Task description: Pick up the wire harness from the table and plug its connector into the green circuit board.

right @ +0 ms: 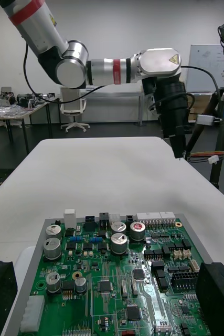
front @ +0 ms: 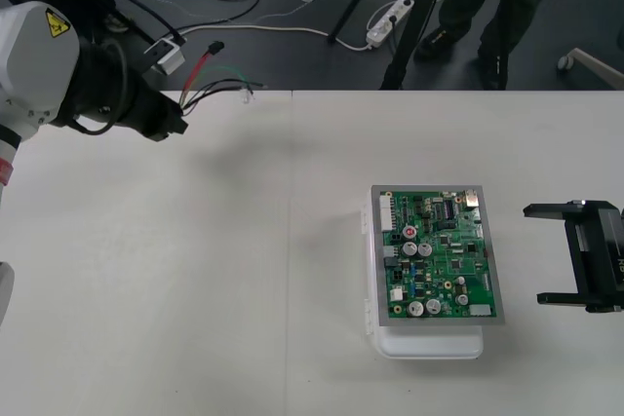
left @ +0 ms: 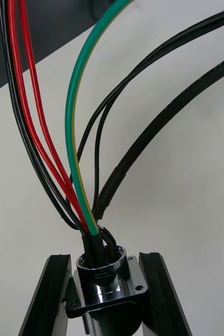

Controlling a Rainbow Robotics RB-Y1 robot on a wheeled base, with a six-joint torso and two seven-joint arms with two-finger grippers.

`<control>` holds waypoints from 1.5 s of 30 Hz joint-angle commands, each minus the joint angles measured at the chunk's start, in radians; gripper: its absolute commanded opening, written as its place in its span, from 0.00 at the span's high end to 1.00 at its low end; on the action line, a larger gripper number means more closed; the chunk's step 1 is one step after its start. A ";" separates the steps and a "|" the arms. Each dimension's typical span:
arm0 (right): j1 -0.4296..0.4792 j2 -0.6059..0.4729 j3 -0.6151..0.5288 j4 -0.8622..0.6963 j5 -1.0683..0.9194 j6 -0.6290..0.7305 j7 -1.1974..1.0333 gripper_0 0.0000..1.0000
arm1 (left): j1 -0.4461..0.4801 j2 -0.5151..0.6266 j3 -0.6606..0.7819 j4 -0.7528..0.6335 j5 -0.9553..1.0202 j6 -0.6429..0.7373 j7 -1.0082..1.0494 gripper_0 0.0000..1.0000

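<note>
Even bright light — faint soft shadows on the table (front: 195, 289), glint on the socket (left: 105, 274)

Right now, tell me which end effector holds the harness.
The left end effector, near the far left corner of the table: it is shut on the metal socket of the harness. The right end effector stands open beside the green board, empty.

Front cam steep overhead; R wrist low, near board (right: 123, 294), shared w/ front; L wrist tight on socket (left: 104, 269).

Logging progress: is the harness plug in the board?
Out. The left hand grips the harness by its socket near the table's far-left corner; the plug hangs free, far from the green board.
</note>
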 commanded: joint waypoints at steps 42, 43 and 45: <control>-0.026 0.006 0.009 -0.007 0.002 -0.013 -0.012 0.00 | 0.548 -0.174 0.205 -1.069 0.405 -0.161 -0.167 1.00; -0.026 0.006 0.009 -0.007 0.002 -0.013 -0.012 0.00 | 0.548 -0.191 0.207 -1.072 0.405 -0.161 -0.190 1.00; -0.026 0.006 0.009 -0.007 0.002 -0.013 -0.012 0.00 | 0.548 -0.215 0.208 -1.072 0.405 -0.161 -0.229 1.00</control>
